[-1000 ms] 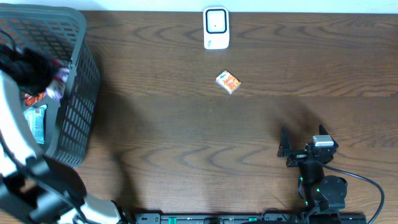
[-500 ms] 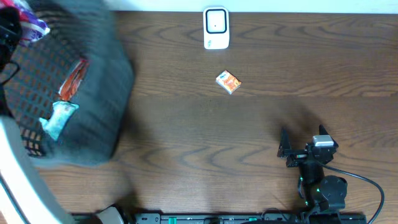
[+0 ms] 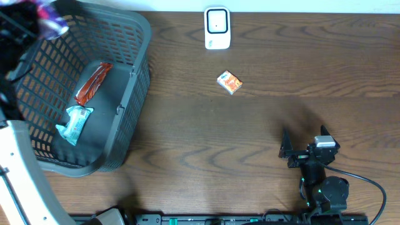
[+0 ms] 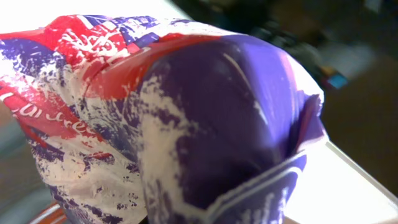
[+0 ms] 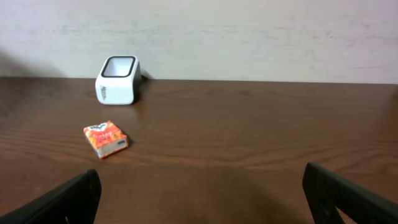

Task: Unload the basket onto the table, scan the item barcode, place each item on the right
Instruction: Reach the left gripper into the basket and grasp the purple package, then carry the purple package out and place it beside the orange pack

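Purple-and-red packet (image 3: 51,22) now up at the far-left corner over the basket (image 3: 139,75) rim, clenched in left gripper (image 3: 30,26); a second ago lower, inside the basket; fills the left wrist view. Basket shifted right; red packet (image 3: 92,83) and teal packet (image 3: 74,124) lying inside. Scanner (image 3: 217,28) and orange box (image 3: 229,82) unmoved; right gripper (image 3: 304,136) parked as before, jaws spread wide, grasping nothing.
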`<state>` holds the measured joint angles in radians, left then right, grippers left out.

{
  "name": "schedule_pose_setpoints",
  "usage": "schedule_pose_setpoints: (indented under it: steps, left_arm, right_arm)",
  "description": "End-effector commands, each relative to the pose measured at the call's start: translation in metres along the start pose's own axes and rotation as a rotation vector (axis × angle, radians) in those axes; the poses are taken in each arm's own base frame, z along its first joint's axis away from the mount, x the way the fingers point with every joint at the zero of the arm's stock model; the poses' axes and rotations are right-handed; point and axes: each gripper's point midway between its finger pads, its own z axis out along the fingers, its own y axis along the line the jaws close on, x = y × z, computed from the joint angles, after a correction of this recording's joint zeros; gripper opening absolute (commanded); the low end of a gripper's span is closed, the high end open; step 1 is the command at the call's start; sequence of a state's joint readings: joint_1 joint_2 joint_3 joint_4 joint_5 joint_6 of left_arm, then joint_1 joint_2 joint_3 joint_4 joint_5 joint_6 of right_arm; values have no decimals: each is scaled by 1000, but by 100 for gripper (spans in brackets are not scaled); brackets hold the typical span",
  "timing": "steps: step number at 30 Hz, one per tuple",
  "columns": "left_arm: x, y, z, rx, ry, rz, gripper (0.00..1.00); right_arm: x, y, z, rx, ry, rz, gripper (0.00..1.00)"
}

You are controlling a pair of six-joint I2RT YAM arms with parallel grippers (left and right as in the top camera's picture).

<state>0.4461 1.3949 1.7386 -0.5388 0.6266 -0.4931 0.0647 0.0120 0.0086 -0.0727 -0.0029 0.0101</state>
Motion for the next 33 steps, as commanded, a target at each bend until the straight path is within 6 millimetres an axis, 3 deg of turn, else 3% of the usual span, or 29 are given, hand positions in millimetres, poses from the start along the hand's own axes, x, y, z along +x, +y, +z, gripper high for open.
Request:
schedule_pose_setpoints:
  steps: [1, 4, 9, 12, 17, 20, 23, 33]
  left_arm:
    - [26, -74, -3, 262, 84, 120, 7]
    - [63, -115, 2, 379, 173, 207, 7]
    - [133, -157, 8, 495, 343, 327, 7]
    - [174, -146, 21, 378, 456, 324, 7]
    - [235, -84, 34, 28, 645, 457, 7]
    - [250, -48, 36, -142, 717, 544, 7]
    - [253, -27, 40, -238, 742, 579, 7]
    - [222, 14, 39, -515, 647, 698, 7]
  right_arm:
    - [0, -3, 0, 15, -2, -11, 99]
    - [1, -3, 0, 15, -1, -11, 99]
    - [1, -3, 0, 15, -1, -11, 99]
    - [1, -3, 0, 15, -1, -11, 99]
    - [1, -3, 0, 15, -1, -11, 99]
    - [1, -3, 0, 15, -1, -11, 99]
    - [1, -3, 0, 15, -1, -11, 99]
    - [1, -3, 0, 15, -1, -11, 99]
